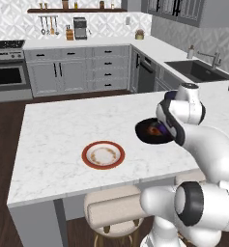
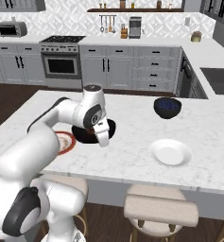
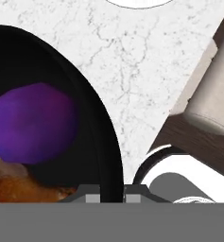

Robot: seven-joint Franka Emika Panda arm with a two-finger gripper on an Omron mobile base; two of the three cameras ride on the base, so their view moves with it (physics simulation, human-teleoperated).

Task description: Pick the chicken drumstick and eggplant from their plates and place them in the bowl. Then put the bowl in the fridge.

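Landmark: bowl (image 1: 150,131), black, on the marble bench (image 1: 58,130).
Eggplant (image 3: 33,123): inside the bowl, purple, lying against the drumstick.
Drumstick (image 3: 19,182): also in the bowl, brown-orange, touching the eggplant.
Red-rim plate (image 1: 103,155): on the bench just beside the bowl, nothing on it but brown smears.
White plate (image 2: 170,152): well apart from the bowl on its far side, nothing on it.
Blue bowl (image 2: 168,107): near the white plate, away from the black one; not part of the job.
Hand (image 3: 112,194): low at the bowl's rim, one tip on each side of the wall. Tips look pressed to the rim, so judged clenched on the bowl, though little of the tips shows.
Stool (image 3: 212,101): below the bench edge, past the bowl.
Step in hand: both foods look loaded; judged the start of the carry, bowl gripped by its rim.
Fridge: cannot place it from here.
Next move: lift the bowl level so nothing rolls out, clear the bench, then drive the base round to the fridge and find a shelf.
Risk: a rim pinch on a wide glossy bowl may let it tilt or slip under load.
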